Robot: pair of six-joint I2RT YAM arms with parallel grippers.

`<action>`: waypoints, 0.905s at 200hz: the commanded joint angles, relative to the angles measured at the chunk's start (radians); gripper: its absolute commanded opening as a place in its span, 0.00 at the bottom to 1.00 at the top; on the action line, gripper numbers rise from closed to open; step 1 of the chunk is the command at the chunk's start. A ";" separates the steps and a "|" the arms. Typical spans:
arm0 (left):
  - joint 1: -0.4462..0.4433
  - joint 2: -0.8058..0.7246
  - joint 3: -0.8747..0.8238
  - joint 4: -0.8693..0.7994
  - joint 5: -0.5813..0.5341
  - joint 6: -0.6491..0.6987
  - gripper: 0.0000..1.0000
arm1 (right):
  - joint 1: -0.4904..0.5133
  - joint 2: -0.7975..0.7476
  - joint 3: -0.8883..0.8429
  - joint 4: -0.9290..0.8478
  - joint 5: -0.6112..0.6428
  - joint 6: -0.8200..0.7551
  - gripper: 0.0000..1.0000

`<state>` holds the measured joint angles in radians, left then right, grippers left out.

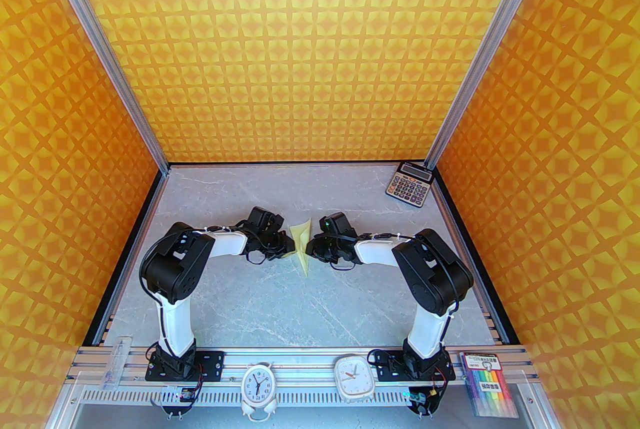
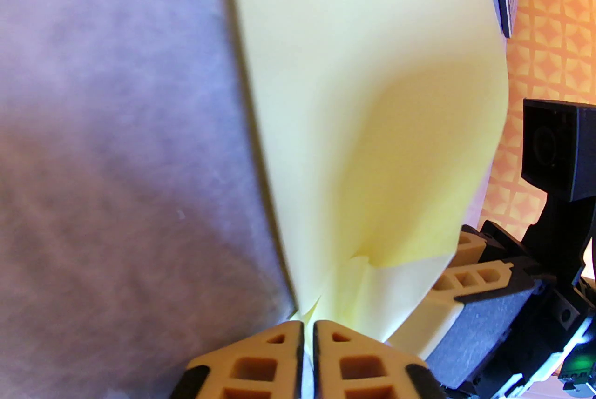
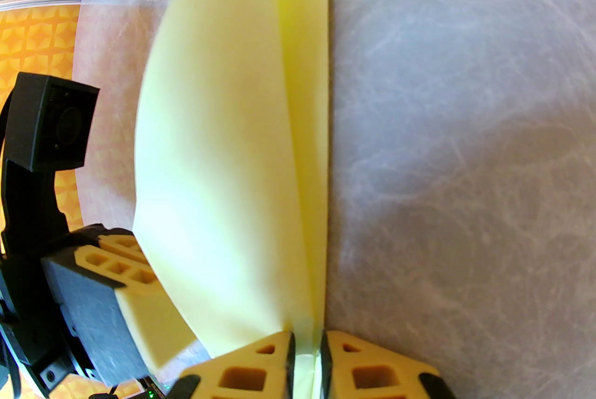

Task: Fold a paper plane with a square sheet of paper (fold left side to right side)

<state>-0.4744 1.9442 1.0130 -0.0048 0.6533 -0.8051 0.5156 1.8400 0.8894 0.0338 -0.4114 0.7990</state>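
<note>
The square sheet of paper, pale yellow, is folded into a slim pointed paper plane that stands on edge between the two arms at mid-table, its tip toward me. My left gripper pinches its left side. In the left wrist view the tan fingertips are closed on a crumpled corner of the paper, which bulges upward. My right gripper holds the opposite side. Its jaws clamp the layered bottom edge of the paper, whose flaps splay apart.
A grey calculator lies at the far right corner of the marble table. On the near rail stand two white clocks and a pack of coloured markers. Orange patterned walls enclose the three far sides.
</note>
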 commanded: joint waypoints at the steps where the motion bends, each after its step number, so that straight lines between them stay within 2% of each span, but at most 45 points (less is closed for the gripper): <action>1: 0.016 -0.057 -0.007 -0.053 -0.013 0.031 0.16 | 0.016 0.035 0.012 -0.053 0.022 -0.026 0.18; 37: 0.020 -0.114 0.037 -0.095 -0.032 0.081 0.40 | 0.020 0.035 0.011 -0.060 0.029 -0.032 0.18; 127: -0.012 0.028 0.179 -0.156 -0.002 0.142 0.38 | 0.023 0.038 0.016 -0.061 0.027 -0.032 0.18; 160: -0.017 0.066 0.207 -0.171 -0.003 0.157 0.34 | 0.023 0.031 0.014 -0.060 0.028 -0.031 0.18; 181: -0.017 0.080 0.221 -0.181 -0.003 0.165 0.25 | 0.023 0.025 0.012 -0.066 0.032 -0.035 0.18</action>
<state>-0.4862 2.0014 1.1927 -0.1505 0.6392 -0.6731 0.5213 1.8420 0.9024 0.0116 -0.3996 0.7834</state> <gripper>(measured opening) 0.286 0.182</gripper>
